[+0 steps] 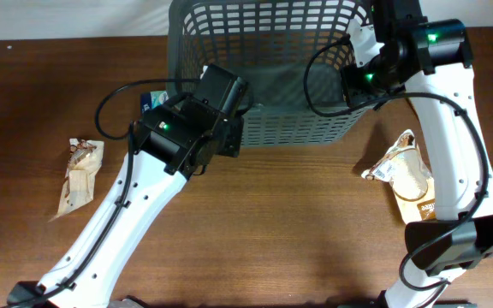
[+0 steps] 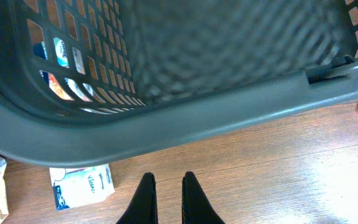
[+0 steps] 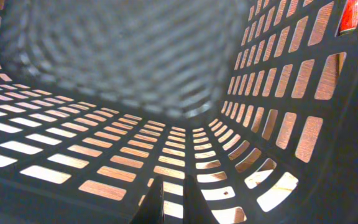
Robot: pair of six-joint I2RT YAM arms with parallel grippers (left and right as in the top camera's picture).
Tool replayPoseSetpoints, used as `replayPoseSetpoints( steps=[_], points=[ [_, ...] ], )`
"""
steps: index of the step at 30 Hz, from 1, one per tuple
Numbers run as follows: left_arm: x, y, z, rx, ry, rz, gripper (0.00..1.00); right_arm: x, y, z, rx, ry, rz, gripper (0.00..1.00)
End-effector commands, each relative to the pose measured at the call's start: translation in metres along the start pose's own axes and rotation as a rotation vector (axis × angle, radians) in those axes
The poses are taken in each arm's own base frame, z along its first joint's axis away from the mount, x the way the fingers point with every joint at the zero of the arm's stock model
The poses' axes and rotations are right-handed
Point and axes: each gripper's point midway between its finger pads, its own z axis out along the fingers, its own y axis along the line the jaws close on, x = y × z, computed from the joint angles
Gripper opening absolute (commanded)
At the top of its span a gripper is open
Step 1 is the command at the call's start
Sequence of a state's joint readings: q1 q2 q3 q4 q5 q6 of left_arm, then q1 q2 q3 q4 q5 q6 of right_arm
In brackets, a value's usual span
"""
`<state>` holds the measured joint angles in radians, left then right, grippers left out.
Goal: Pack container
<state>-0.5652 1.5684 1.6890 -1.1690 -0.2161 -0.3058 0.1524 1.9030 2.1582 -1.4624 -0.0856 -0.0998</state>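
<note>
Sitting at the table's far edge, a large dark grey slotted plastic basket (image 1: 289, 128) has the right gripper (image 3: 169, 202) inside it and the left gripper (image 2: 166, 196) just outside its near wall, both pincers narrow and empty, seemingly free to fetch groceries.

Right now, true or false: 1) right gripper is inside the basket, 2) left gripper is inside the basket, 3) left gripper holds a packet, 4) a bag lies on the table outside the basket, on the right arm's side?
1) The right gripper is inside the basket. True.
2) The left gripper is inside the basket. False: it is outside, over the table by the near rim.
3) The left gripper holds a packet. False: nothing is between its fingers; a white-and-blue packet lies on the table beside it.
4) A bag lies on the table outside the basket, on the right arm's side. True.
</note>
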Motion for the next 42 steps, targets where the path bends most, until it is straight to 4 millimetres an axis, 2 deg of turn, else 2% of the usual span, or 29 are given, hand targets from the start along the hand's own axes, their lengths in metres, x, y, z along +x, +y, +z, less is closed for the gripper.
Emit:
replayPoseSetpoints(
  steps=[1,22,30,36,42],
  points=[
    [-0.003,-0.001,-0.001,0.01,-0.007,0.006,0.02,-0.001,0.0,0.0,0.013,0.005,0.006,0.04],
    [-0.006,0.004,-0.001,-0.016,-0.021,0.027,0.02,0.004,0.0,0.0,0.011,0.023,0.007,0.04],
    [-0.008,0.004,-0.006,-0.014,-0.033,0.045,0.02,-0.005,0.0,-0.003,0.014,-0.014,0.004,0.04],
    [-0.012,0.008,-0.026,0.001,-0.089,0.05,0.02,-0.024,0.001,-0.024,0.015,-0.107,-0.003,0.04],
    [-0.014,0.014,-0.056,0.02,-0.16,0.035,0.02,-0.043,0.007,-0.07,0.005,-0.24,-0.016,0.04]
  ],
)
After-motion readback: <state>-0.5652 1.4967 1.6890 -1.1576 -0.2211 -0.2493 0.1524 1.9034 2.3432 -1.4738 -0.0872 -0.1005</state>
